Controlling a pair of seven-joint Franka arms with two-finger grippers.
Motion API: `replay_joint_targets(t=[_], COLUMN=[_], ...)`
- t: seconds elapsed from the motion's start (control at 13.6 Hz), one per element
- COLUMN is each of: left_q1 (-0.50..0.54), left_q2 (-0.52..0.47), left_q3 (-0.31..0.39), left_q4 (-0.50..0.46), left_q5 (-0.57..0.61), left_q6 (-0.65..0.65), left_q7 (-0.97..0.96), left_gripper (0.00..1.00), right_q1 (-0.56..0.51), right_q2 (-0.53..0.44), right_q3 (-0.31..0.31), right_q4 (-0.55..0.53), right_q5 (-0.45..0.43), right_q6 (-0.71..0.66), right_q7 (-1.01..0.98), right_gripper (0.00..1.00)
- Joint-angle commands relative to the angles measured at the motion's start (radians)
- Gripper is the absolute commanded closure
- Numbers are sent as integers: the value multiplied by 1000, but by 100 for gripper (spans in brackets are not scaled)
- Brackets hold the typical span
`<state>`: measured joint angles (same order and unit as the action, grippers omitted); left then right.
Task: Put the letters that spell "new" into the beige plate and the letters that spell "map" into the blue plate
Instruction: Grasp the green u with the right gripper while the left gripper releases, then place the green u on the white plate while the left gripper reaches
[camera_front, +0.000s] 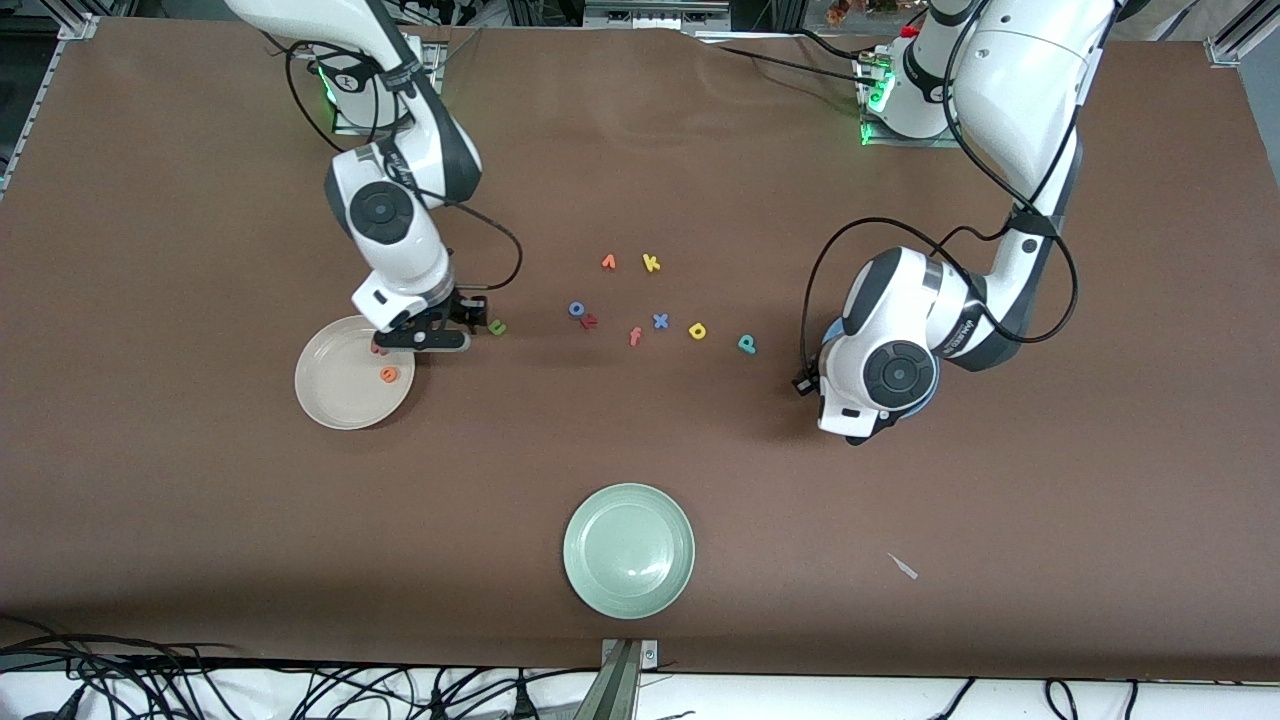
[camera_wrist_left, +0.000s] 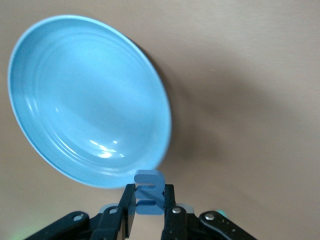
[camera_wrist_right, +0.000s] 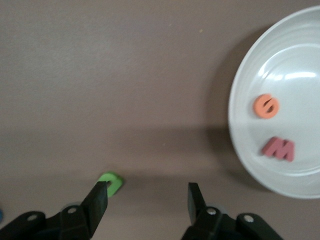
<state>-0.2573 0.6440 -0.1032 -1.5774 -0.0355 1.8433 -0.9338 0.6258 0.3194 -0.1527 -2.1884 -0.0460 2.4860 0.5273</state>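
My left gripper (camera_wrist_left: 149, 199) is shut on the blue m (camera_wrist_left: 149, 180), held just off the rim of the blue plate (camera_wrist_left: 85, 100). In the front view the left arm's wrist covers most of the blue plate (camera_front: 830, 334). My right gripper (camera_wrist_right: 147, 192) stands open beside the beige plate (camera_wrist_right: 300, 90), which holds the orange e (camera_wrist_right: 265, 106) and the red w (camera_wrist_right: 278, 148). The green n (camera_wrist_right: 112, 182) lies on the table by one right fingertip. The yellow a (camera_front: 697, 331) and the teal p (camera_front: 746, 344) lie mid-table.
Other letters are scattered mid-table: a yellow k (camera_front: 651, 263), an orange letter (camera_front: 608, 262), a blue o (camera_front: 577, 309), a red r (camera_front: 589, 321), an orange f (camera_front: 634, 336), a blue x (camera_front: 660, 321). A pale green plate (camera_front: 629, 549) sits nearest the front camera.
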Motion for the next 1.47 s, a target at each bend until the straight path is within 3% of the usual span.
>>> replay_joint_targets(t=[0.0, 0.22, 0.29, 0.44, 0.81, 0.95, 1.39], left_q1=[39, 66, 67, 72, 67, 46, -49], left_q2=[-46, -49, -52, -58, -121, -121, -44], left_q3=[-6, -7, -7, -9, -38, -82, -119], left_q4=[-125, -231, -233, -228, -211, -199, -188], left_q5=[38, 97, 95, 95, 13, 11, -12], left_q6=[81, 195, 194, 185, 178, 198, 378], left_q7=[85, 89, 87, 87, 69, 50, -311], left_gripper=[100, 100, 84, 1, 0, 0, 0], right_q1=[35, 64, 64, 64, 64, 66, 72], right_q2=[29, 72, 79, 89, 110, 116, 121], right_q3=[-1, 1, 1, 1, 1, 1, -1], right_q4=[6, 3, -2, -4, -36, -39, -42], right_q5=[-2, -2, -3, -3, -3, -3, -5], right_q6=[29, 95, 112, 126, 198, 200, 200], right_q7=[86, 140, 143, 145, 145, 152, 151], right_gripper=[28, 30, 30, 31, 35, 40, 73])
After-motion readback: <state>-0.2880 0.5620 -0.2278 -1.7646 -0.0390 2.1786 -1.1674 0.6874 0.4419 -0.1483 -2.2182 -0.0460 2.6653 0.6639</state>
